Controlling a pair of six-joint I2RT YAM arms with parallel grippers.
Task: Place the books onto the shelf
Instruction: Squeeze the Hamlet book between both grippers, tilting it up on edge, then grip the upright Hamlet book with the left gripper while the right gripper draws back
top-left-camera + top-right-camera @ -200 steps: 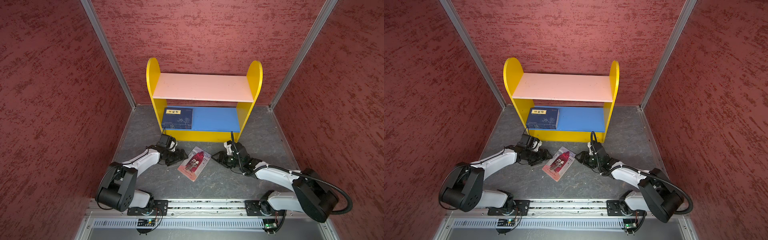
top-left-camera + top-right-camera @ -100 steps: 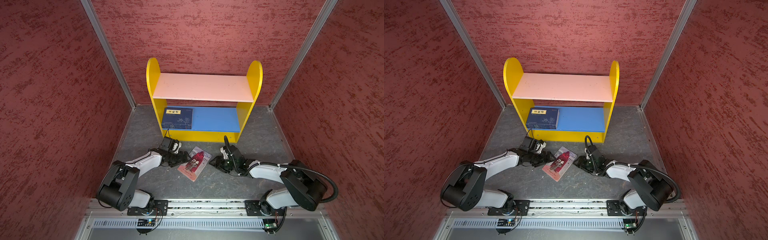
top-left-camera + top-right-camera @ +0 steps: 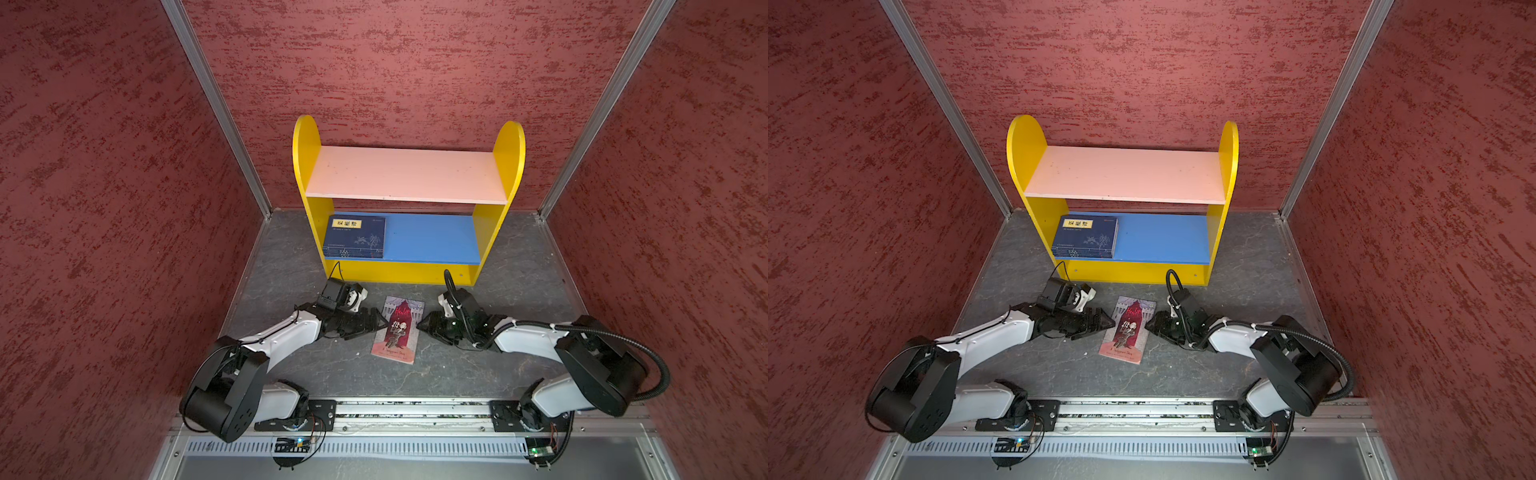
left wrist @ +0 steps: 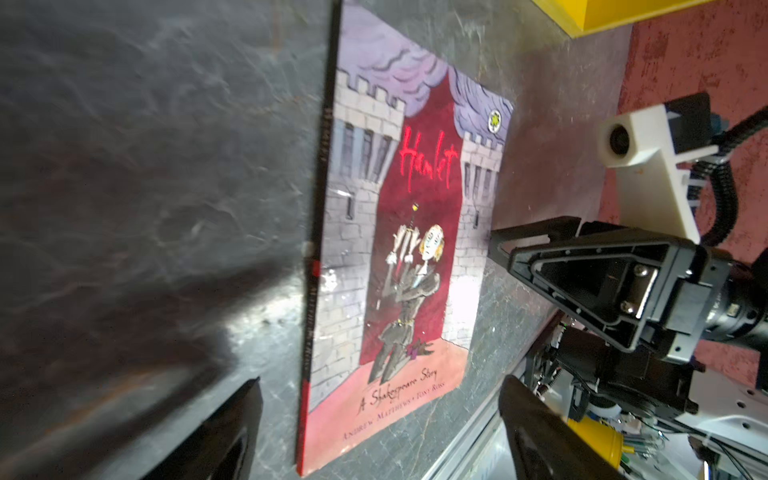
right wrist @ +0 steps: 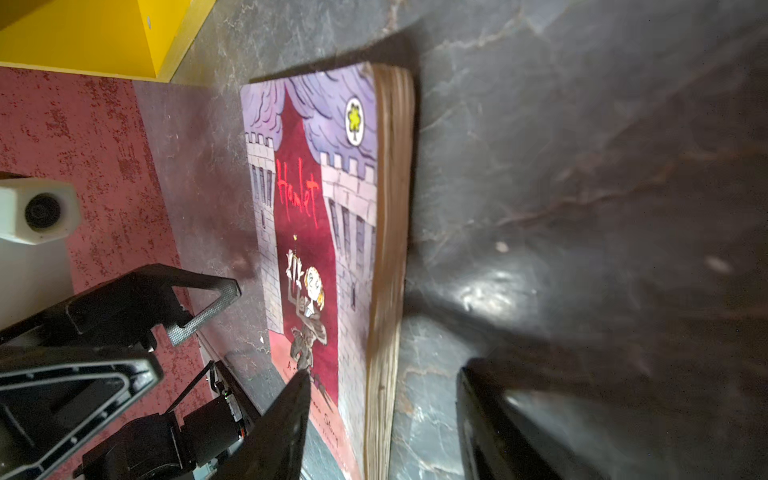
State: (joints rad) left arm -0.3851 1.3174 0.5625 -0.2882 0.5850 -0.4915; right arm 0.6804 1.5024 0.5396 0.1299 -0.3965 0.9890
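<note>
Before shelf (image 3: pixel 409 272), pink book (image 3: pixel 397 330), title end shelfward

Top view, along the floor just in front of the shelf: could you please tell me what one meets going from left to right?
left gripper → pink-and-red Hamlet book → right gripper
</note>
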